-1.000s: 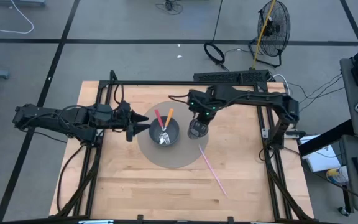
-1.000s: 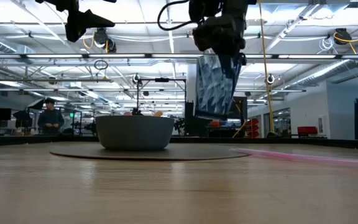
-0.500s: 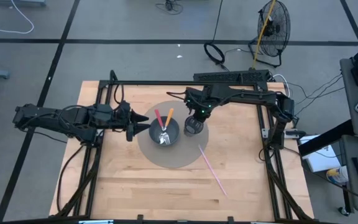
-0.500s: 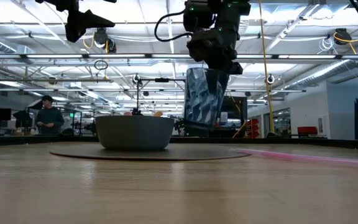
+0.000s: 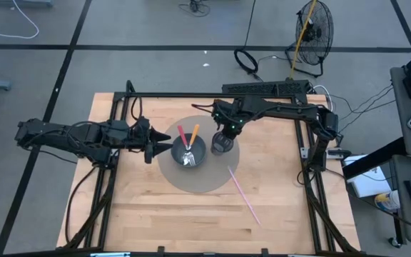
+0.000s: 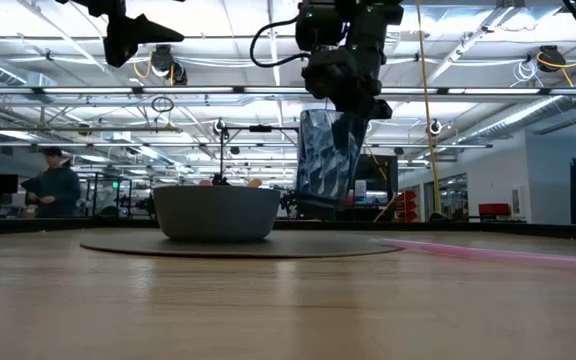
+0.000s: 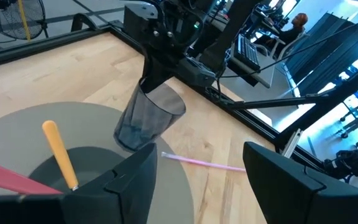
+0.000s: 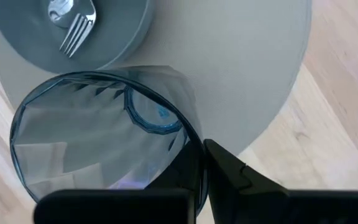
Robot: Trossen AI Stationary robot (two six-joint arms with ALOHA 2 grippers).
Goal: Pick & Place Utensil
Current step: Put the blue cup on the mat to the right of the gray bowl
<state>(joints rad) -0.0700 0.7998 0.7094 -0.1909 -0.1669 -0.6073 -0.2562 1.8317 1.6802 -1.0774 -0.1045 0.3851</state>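
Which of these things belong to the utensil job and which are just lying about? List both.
Part of the job:
- glass cup, held tilted by the right gripper above the round mat
- grey bowl with the fork and spoon, their handles orange and pink
- pink straw on the table

Lying about:
- fan
- floor cables
- left gripper, waiting beside the bowl

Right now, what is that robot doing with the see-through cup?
The right gripper holds a clear cup by its rim, tilted and lifted above the round grey mat, beside the grey bowl. The bowl holds a fork and a spoon with coloured handles. The left gripper waits open beside the bowl. A pink straw lies on the table.
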